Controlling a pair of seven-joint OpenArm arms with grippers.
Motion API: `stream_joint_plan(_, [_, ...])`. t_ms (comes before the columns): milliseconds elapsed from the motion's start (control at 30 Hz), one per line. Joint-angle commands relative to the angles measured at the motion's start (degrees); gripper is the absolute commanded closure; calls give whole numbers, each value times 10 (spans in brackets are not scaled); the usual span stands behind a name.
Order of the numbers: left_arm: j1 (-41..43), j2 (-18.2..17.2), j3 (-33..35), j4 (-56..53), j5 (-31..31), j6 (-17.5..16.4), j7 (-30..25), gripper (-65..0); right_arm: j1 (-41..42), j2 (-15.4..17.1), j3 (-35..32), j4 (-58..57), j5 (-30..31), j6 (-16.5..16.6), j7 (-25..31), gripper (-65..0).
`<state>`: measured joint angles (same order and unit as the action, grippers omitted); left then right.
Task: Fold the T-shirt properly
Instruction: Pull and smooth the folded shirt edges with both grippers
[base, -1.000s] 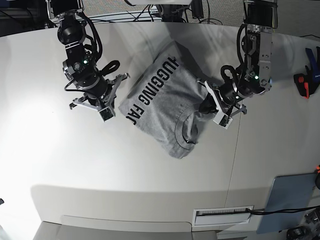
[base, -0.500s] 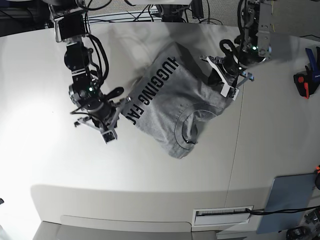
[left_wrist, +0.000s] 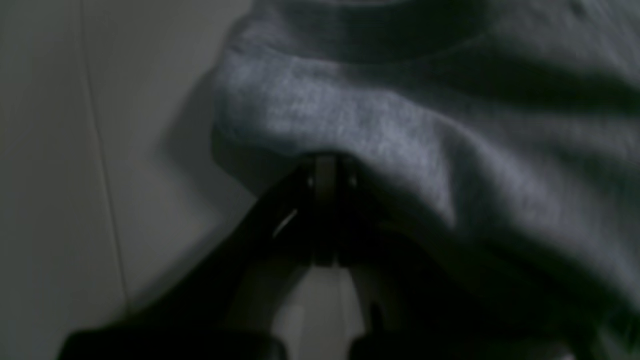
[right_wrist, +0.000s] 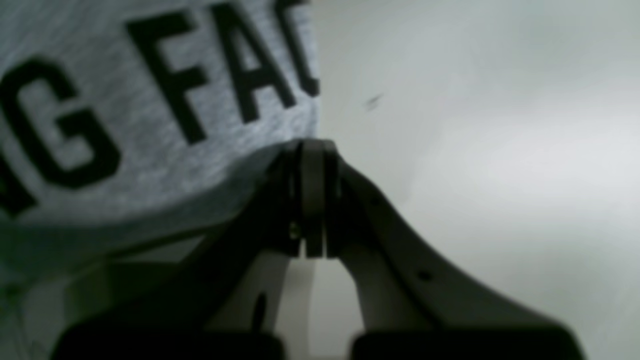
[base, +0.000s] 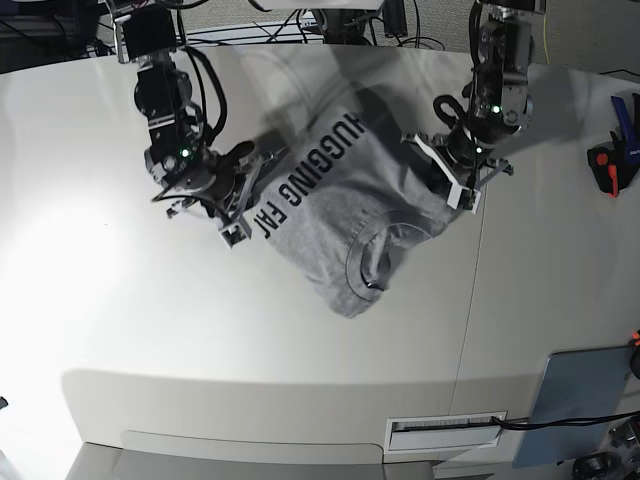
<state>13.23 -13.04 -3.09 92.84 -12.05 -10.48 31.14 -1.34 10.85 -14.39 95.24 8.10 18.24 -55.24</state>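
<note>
T-shirt (base: 345, 215) fabric lay bunched mid-table, lettering up, its collar toward the near side. The right gripper (right_wrist: 314, 200) was pinched shut on the left edge by the lettering, and the left gripper (left_wrist: 327, 210) was closed on a fold at the right edge (both wrist views showed the jaws together). With such thin pinches, uneven pulling would probably slip an edge free or skew the fold.

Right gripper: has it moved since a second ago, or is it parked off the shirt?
Yes. In the base view the right gripper has come down a little with the T-shirt, and is still shut at its lettered edge.
</note>
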Motion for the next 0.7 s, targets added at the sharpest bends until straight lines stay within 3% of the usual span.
stream_joint_plan(0, [-6, -3, -1, -7, 10, 4, 10, 0, -1, 3, 2, 26, 5, 3, 12, 0])
stream_joint_plan(167, [-39, 4, 0, -32, -1, -3, 3, 0, -48, 3, 1, 88, 5, 4, 15, 0])
stream_joint_plan(300, [-50, 30, 0, -34, -21, -61, 3, 0, -82, 3, 1, 117, 5, 7, 14, 0])
stream_joint_plan(433, [-57, 54, 0, -34, -4, -61, 3, 0, -119, 3, 1, 132, 5, 17, 8, 0])
stream_joint_plan(567, [-69, 55, 0, -34, 12, -58, 3, 0, -139, 3, 6, 162, -6, 18, 24, 0])
stream_joint_plan(667, [-69, 55, 0, -34, 19, -47, 6, 0, -123, 3, 29, 167, -37, -11, 68, 0])
